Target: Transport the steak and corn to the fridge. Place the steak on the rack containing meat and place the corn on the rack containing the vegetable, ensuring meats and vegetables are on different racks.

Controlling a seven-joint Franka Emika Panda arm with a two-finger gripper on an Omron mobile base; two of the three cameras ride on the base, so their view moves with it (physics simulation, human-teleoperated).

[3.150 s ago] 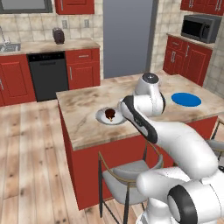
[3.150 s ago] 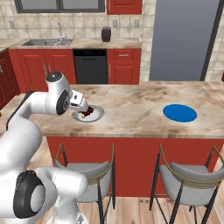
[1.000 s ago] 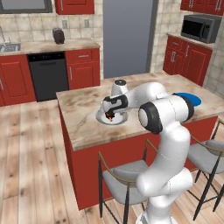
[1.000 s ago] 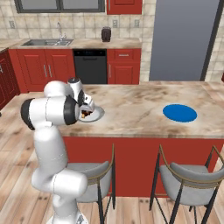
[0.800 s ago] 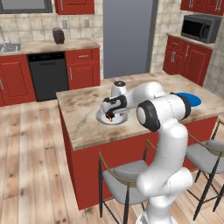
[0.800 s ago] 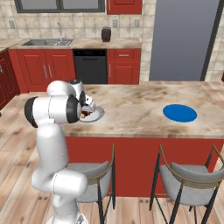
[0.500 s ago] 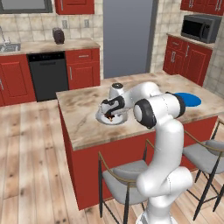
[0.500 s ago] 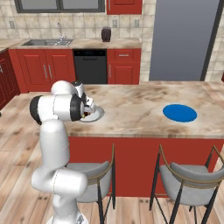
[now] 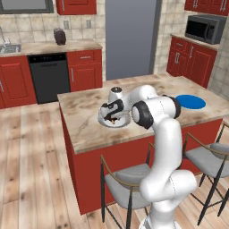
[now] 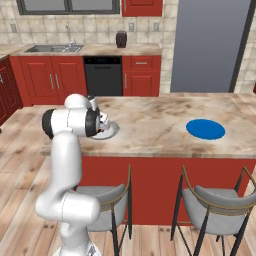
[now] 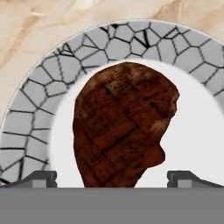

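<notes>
Steak (image 11: 124, 127) lies on the plate (image 11: 39, 96) at the left end of the island tabletop (image 9: 85, 116), and our gripper (image 11: 112, 177) hangs right over it, its 2 fingers (image 11: 41, 177) spread wide on either side, nothing pinched yet. We judge the risk is closing off-centre: the lump could slide across the smooth plate or squirt out.

The white arm folds forward and left from its base, elbow high; the gripper (image 9: 112, 117) points down, its 2 fingers (image 11: 40, 177) spread wide apart.
</notes>
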